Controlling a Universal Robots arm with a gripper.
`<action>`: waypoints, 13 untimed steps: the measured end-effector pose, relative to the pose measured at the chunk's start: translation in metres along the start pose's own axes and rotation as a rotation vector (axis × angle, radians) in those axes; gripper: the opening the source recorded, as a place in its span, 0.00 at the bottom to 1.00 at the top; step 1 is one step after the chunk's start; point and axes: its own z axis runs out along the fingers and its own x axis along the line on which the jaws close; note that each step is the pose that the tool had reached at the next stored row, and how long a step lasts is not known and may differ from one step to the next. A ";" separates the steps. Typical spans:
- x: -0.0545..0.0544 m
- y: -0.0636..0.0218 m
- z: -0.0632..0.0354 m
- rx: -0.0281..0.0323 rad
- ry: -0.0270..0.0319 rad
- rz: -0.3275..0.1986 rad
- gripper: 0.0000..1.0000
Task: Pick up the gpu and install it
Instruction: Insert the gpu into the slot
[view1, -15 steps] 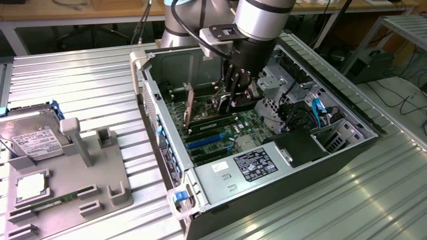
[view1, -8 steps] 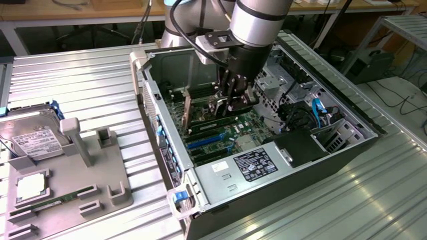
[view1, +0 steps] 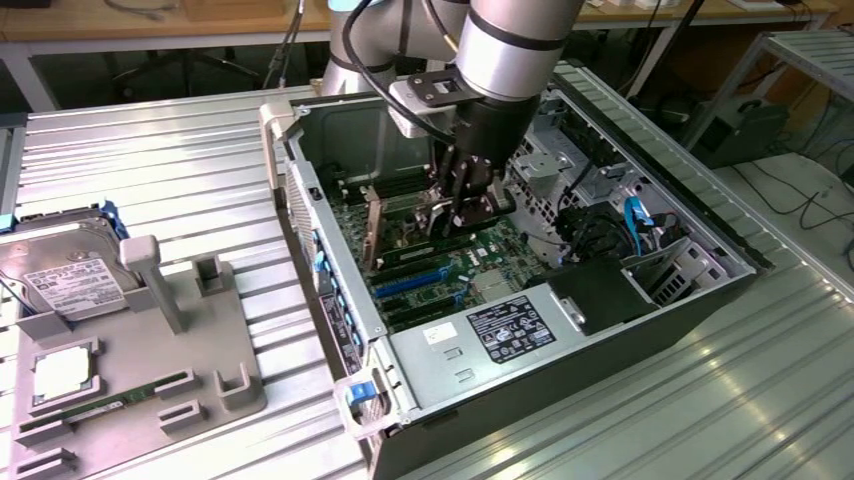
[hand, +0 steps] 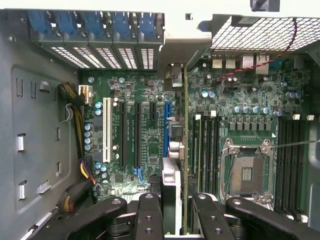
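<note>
Inside the open computer case (view1: 300, 190) my gripper (view1: 461, 205) reaches down over the green motherboard (view1: 467, 255). It is shut on the gpu (view1: 400, 222), which stands on edge with its metal bracket toward the case's rear wall. In the wrist view the gpu (hand: 184, 150) shows edge-on as a thin green board with its cooler beside it, running between my fingers (hand: 150, 215) from the gripper (hand: 177, 222) to the rear slot openings. It lies right along the blue expansion slot (hand: 166, 125). I cannot tell whether it is seated in it.
A grey fixture (view1: 147, 360) on the exterior view's left carries a hard drive (view1: 60, 280) with a white label, a memory stick (view1: 94, 410) and a chip (view1: 60, 372). The power supply (view1: 514, 330) fills the case's near end. The CPU socket (hand: 247, 172) lies beside the card.
</note>
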 end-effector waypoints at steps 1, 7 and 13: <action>0.000 0.0012 0.0010 0.0001 0.0000 0.000 0.28; -0.001 0.0042 0.0108 0.0001 -0.0001 0.000 0.28; -0.001 0.0040 0.0232 0.0001 -0.0001 0.001 0.28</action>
